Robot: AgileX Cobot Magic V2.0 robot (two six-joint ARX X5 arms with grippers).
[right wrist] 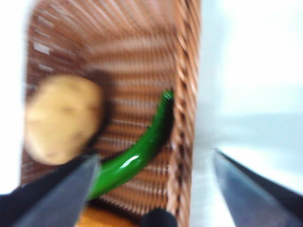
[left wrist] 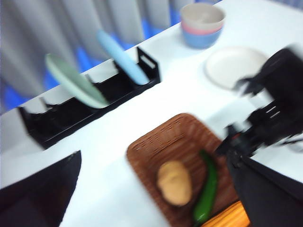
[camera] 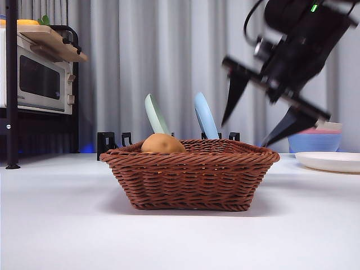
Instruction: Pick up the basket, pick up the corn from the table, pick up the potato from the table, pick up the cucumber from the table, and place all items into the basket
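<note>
The reddish-brown wicker basket [camera: 191, 174] [left wrist: 165, 142] [right wrist: 184, 94] stands mid-table. Inside lie the tan potato [camera: 162, 144] [left wrist: 174, 183] [right wrist: 61, 118], the glossy green cucumber [left wrist: 207, 187] [right wrist: 142, 151] along one wall, and a sliver of yellow-orange corn [left wrist: 227, 218] [right wrist: 102, 218]. My right gripper [camera: 244, 133] [right wrist: 156, 156] hangs open and empty just above the basket's right rim. High above the table, my left gripper [left wrist: 154, 156] is open and holds nothing.
Behind the basket a black rack [left wrist: 90, 109] holds a green plate [camera: 154, 114] and a blue plate [camera: 205, 115]. Stacked bowls [camera: 315, 140] [left wrist: 202, 23] and a white plate [camera: 329, 161] [left wrist: 234, 66] sit at the right. A microwave [camera: 39, 79] stands at far left.
</note>
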